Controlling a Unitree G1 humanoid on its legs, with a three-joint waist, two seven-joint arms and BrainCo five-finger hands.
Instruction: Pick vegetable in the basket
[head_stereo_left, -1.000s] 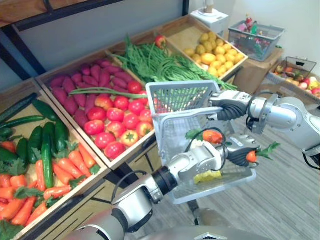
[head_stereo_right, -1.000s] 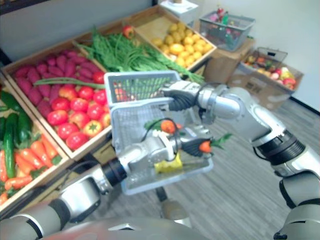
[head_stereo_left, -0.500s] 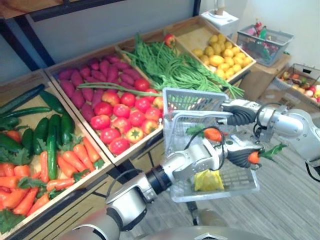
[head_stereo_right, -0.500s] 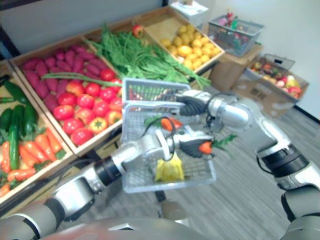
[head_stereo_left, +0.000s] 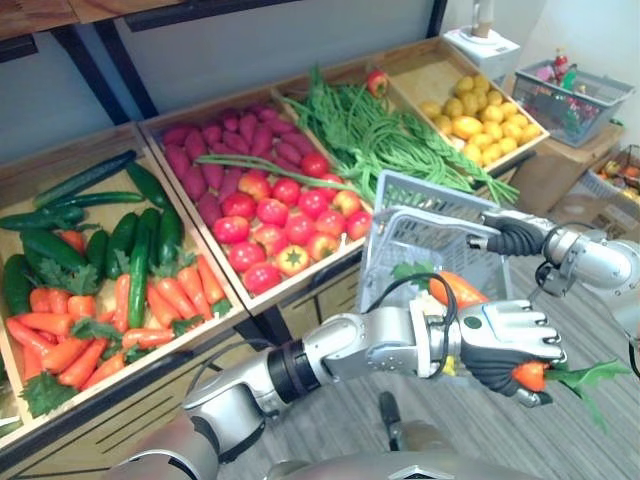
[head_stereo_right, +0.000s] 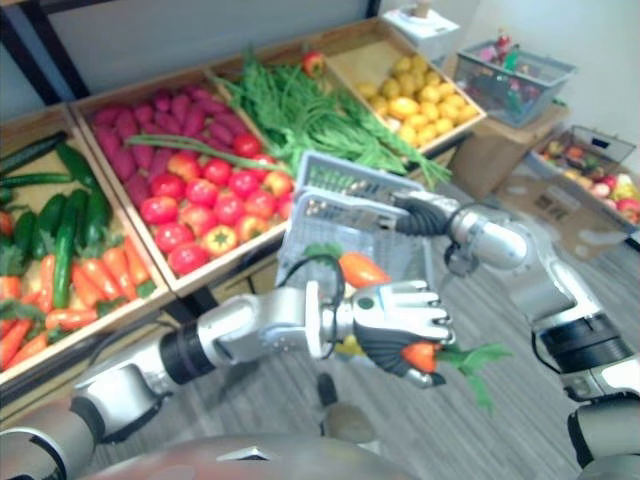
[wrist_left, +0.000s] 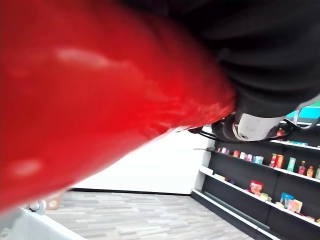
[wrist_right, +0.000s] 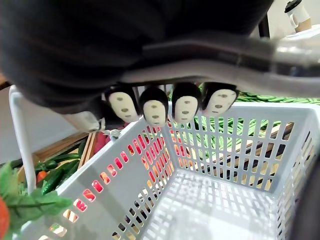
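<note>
My left hand (head_stereo_left: 500, 340) is curled round a small orange carrot (head_stereo_left: 528, 375) whose green leaves (head_stereo_left: 590, 380) stick out to the right; it sits low, in front of the basket. The left wrist view has this carrot (wrist_left: 100, 90) pressed close to the camera. My right hand (head_stereo_left: 510, 235) holds the handle of a pale grey plastic basket (head_stereo_left: 420, 205), which hangs tilted in front of the stand; its fingers (wrist_right: 170, 105) wrap the handle. A second carrot (head_stereo_left: 458, 289) with leaves is held in my left hand too, just above my left wrist.
A sloping wooden stand holds cucumbers (head_stereo_left: 130, 240), carrots (head_stereo_left: 90, 320), tomatoes (head_stereo_left: 280, 215), green beans (head_stereo_left: 380, 130) and yellow fruit (head_stereo_left: 480, 110). Another grey basket (head_stereo_left: 580, 90) with goods stands on a box at the far right. Grey floor lies below the basket.
The whole picture has shifted, so the camera moved. My left hand with the carrots now sits lower and nearer, in front of the basket rather than over it. The right hand still holds the handle.
</note>
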